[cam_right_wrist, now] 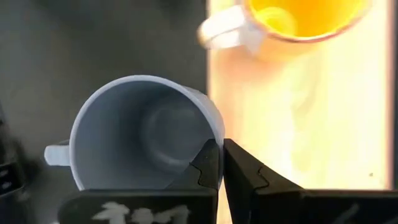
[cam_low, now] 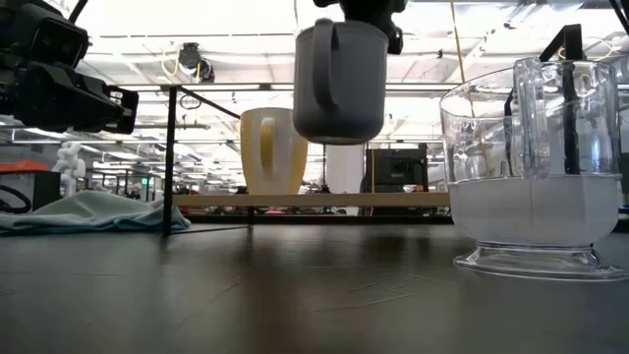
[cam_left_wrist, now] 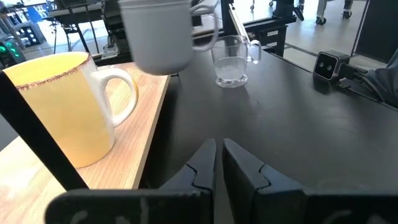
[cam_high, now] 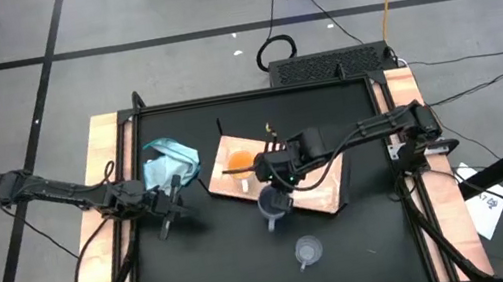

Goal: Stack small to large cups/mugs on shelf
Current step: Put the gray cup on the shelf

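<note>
Lying at the middle of the black tabletop [cam_high: 221, 267], tilted askew to its edges, the light-wood shelf [cam_high: 325, 190] serves here as the landmark for everything else. The teal-blue cloth [cam_high: 171, 161] is bunched on the tabletop off the shelf's left end, apart from it.

The right arm reaches in over the shelf, and the right gripper [cam_right_wrist: 219, 163] hangs just past the shelf's near edge, its fingers pinching the rim of the blue-grey mug [cam_low: 340, 81]. In the low view that mug is clear of the tabletop, upright, its handle turned toward the camera, held above the level of the shelf. The left gripper [cam_left_wrist: 218, 163] waits to the left of the shelf, near the cloth, fingers pressed together on nothing.

The orange mug [cam_high: 239, 160] stands upright on the shelf's left part, its pale handle [cam_left_wrist: 121, 93] pointing toward the shelf's near edge. The clear glassy cup [cam_high: 307, 251] stands on the tabletop well in front of the shelf, nearer the front of the table, upright.
</note>
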`<move>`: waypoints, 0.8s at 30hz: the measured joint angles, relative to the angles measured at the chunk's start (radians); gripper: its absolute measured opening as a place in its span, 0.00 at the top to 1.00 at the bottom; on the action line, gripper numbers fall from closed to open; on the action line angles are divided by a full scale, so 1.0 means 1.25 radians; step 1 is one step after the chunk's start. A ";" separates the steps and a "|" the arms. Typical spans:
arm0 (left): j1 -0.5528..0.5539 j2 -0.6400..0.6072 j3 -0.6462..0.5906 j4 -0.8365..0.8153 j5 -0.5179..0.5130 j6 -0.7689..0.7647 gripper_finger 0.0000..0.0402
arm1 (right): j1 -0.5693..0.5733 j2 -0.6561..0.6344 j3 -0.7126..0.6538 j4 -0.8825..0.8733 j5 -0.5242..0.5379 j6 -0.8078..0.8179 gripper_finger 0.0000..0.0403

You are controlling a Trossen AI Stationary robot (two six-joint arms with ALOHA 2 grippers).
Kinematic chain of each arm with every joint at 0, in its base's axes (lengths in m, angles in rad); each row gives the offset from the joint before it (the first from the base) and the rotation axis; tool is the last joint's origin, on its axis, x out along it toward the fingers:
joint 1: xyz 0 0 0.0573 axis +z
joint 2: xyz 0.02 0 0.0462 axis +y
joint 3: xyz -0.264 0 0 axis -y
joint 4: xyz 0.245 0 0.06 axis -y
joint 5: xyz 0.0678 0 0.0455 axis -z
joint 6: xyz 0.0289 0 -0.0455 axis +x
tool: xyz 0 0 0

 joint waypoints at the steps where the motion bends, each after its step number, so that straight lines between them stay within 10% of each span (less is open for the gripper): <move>1: 0.000 0.000 0.000 0.000 0.000 0.000 0.92 | -0.004 -0.002 0.000 -0.008 0.005 0.001 1.00; 24: 0.000 0.000 0.000 0.000 0.000 -0.005 0.92 | -0.053 -0.003 0.000 -0.054 0.001 -0.076 1.00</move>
